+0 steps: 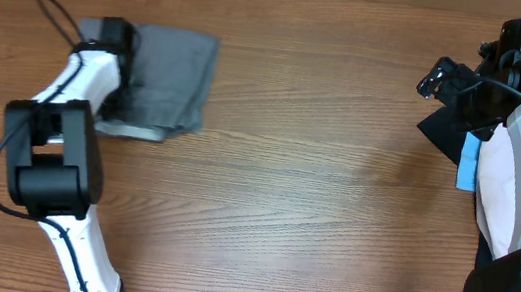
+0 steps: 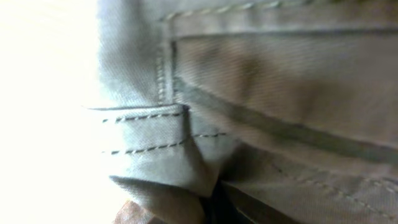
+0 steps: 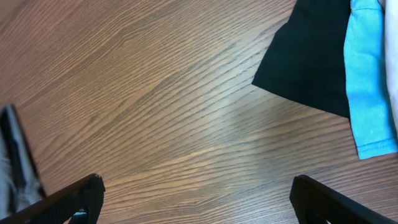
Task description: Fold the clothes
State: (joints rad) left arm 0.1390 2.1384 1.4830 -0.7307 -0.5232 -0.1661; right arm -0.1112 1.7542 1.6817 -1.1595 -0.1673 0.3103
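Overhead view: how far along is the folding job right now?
Looks done: the grey shorts lie as a compact rectangle, top left. In hand: the left gripper is shut at their left edge, seemingly pinching cloth. Left: the black piece and light-blue piece sit by the right arm, not gripped; the right gripper is open over bare table.

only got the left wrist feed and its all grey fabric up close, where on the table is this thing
observer: the grey shorts lie as a rough rectangle at the far left of the table.
operator: right arm doing anything
observer: no, the right fingers stand open over bare wood, holding nothing.
operator: other clothes around
observer: a black piece and a light-blue piece lie at the right edge, beside the right arm.
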